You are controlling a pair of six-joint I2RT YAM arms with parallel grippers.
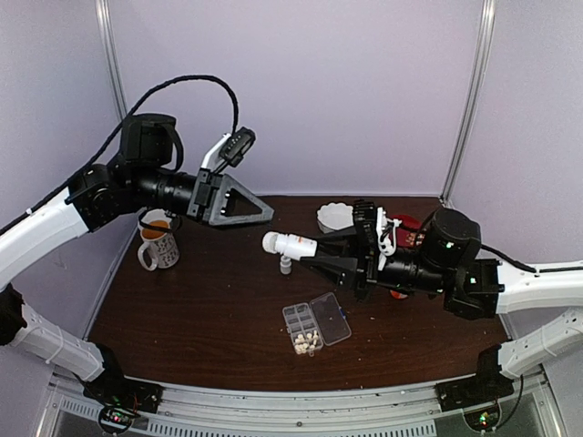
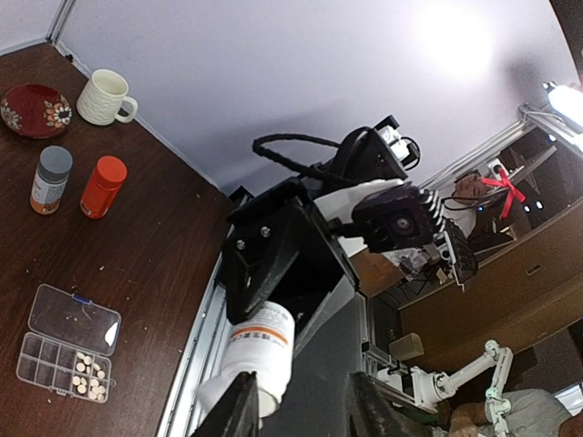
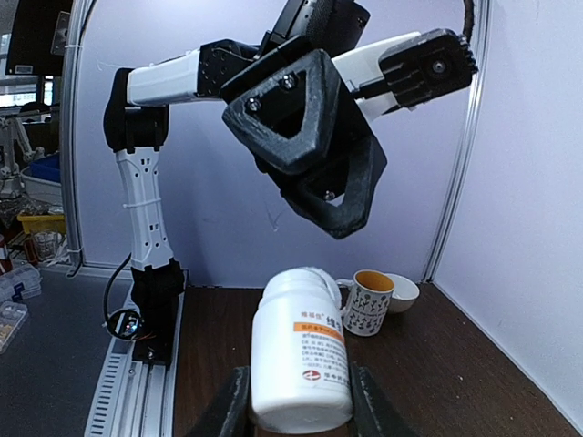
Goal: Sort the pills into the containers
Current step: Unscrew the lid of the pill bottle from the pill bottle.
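The clear organiser box (image 1: 303,325) lies at the front middle of the table, its lid (image 1: 331,317) folded open. Cream pills (image 1: 306,342) fill a few of its near containers; they also show as pills (image 2: 87,373) in the left wrist view. My right gripper (image 1: 314,250) is shut on a white pill bottle (image 3: 301,355) with an orange label band, held in the air above the table with its cap end toward the left arm. My left gripper (image 1: 264,214) hangs raised just beyond and above that bottle (image 2: 260,350), open, with nothing between its fingers (image 2: 239,407).
A patterned mug (image 1: 159,242) stands at the left edge. A tiny white bottle (image 1: 285,266) stands under the held one. A white scalloped dish (image 1: 334,216) and a red dish (image 1: 405,228) sit at the back right. An orange bottle (image 2: 102,187) and a grey-capped bottle (image 2: 50,179) stand together.
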